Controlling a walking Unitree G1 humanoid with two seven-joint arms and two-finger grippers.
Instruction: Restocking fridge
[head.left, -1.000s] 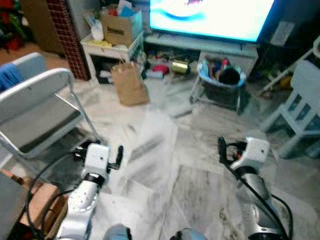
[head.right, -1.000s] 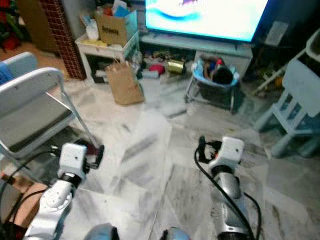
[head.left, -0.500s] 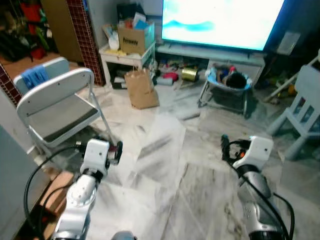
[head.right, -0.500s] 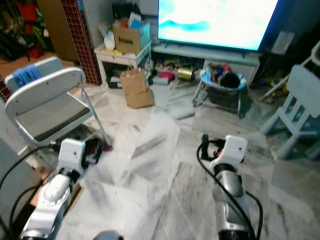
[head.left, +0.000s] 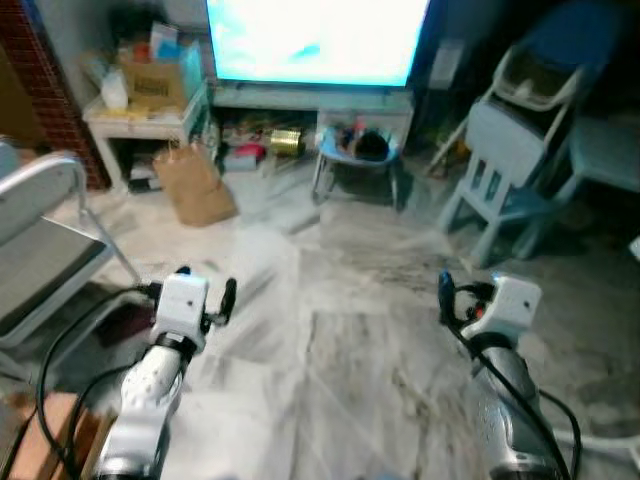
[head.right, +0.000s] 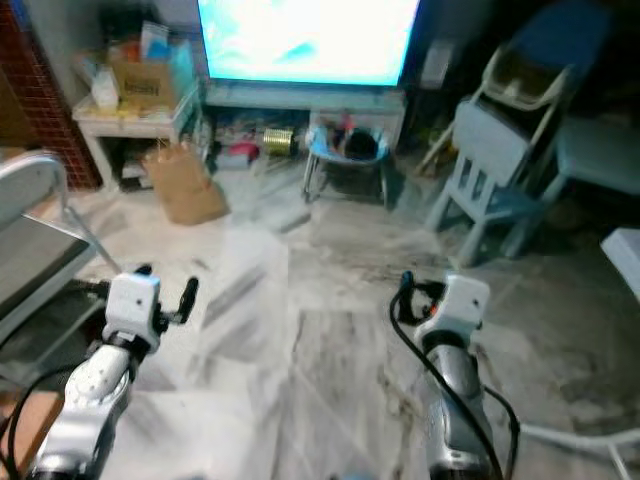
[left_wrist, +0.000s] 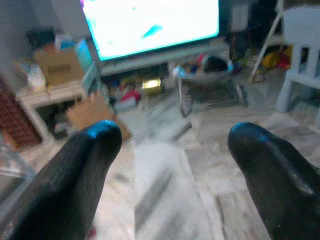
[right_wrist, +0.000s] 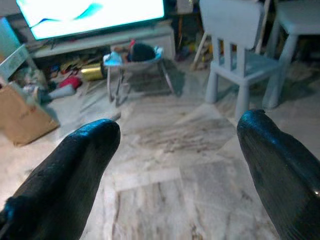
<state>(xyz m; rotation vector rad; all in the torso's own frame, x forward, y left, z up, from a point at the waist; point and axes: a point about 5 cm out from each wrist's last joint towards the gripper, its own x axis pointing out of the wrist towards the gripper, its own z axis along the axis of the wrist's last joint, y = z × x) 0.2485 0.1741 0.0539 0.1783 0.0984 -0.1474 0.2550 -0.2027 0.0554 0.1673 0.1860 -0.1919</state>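
Left claw (left_wrist: 167, 150) and right claw (right_wrist: 175, 150) both hang with fingers spread wide, holding nothing, above a pale marble-tiled floor (head.left: 340, 360). Ahead, a bright television (head.left: 315, 40) glows over a low stand; a brown paper bag (head.left: 193, 184) stands near a cluttered side table (head.left: 140, 115). No fridge can be made out.

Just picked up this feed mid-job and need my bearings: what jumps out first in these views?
A large bright television screen glows at the far side of the room, with a brown paper bag on the marbled floor before a cluttered white side table. A pale blue child's chair stands to the right. Both grippers, left gripper and right gripper, are held out open and empty.
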